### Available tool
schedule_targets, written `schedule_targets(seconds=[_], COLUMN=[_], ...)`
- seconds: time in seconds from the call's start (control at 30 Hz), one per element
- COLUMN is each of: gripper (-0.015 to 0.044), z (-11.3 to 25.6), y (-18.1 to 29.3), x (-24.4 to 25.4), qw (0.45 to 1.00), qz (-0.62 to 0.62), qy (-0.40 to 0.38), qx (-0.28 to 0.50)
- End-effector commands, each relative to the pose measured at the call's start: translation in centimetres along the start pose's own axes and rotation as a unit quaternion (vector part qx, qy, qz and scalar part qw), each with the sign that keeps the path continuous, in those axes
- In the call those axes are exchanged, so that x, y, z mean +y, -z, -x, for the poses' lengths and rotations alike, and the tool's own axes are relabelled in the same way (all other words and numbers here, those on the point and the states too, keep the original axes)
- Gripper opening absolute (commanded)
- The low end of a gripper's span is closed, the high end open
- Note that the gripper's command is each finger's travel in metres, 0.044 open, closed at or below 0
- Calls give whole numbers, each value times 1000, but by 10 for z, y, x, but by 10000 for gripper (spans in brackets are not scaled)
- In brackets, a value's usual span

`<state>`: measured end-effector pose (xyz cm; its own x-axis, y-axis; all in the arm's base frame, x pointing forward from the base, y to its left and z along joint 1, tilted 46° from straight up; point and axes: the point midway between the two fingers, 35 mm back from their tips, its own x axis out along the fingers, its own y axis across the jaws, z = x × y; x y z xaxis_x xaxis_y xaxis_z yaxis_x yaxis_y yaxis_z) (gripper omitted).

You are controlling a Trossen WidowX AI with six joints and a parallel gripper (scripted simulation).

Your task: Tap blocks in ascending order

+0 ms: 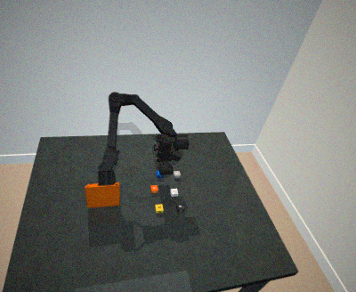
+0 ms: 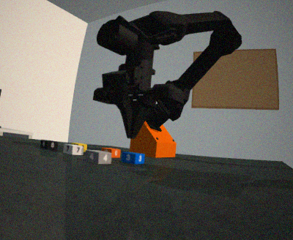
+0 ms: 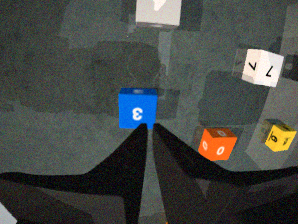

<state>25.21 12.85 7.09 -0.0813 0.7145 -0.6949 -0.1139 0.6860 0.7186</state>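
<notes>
My gripper (image 2: 130, 136) (image 3: 149, 129) is shut and empty. Its tips are above the blue block with a 3 (image 1: 159, 174) (image 2: 132, 158) (image 3: 137, 107), with a gap between them in the exterior view. The orange block with a 0 (image 1: 154, 189) (image 2: 113, 152) (image 3: 217, 143) lies nearby. A light grey block with a 4 (image 1: 176, 174) (image 2: 99, 157) (image 3: 158, 11) is cut off in the wrist view. A white block shows a 7 (image 1: 174, 192) (image 2: 73, 149) (image 3: 262, 67). A yellow block (image 1: 159, 208) (image 3: 280, 136) shows a 6 or 9. A black block (image 1: 181, 207) (image 2: 50, 145) shows an 8.
The orange arm base (image 1: 102, 196) (image 2: 165, 146) stands beside the blocks on the dark table (image 1: 64, 165) (image 2: 206, 212). The blocks are spread in two loose rows of three, with gaps between them. The arm's shadow falls across the table.
</notes>
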Motion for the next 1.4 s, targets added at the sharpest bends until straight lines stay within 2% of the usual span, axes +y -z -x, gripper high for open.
schedule_targets(seconds=[0.0,0.8,0.93,1.13,1.3,1.37], gripper=[20,20,20,20,20,20], z=[-5,-33,-5,0,67,78], y=[0,0,0,0,-1,1], x=[0,0,0,-1,-2,-2], qw=[1000,1000,1000,1000,1000,1000], qz=[-5,-5,-4,-5,-6,-6], qy=[-3,-4,-3,-3,0,-1], qx=[-4,-4,-4,-4,-4,-3])
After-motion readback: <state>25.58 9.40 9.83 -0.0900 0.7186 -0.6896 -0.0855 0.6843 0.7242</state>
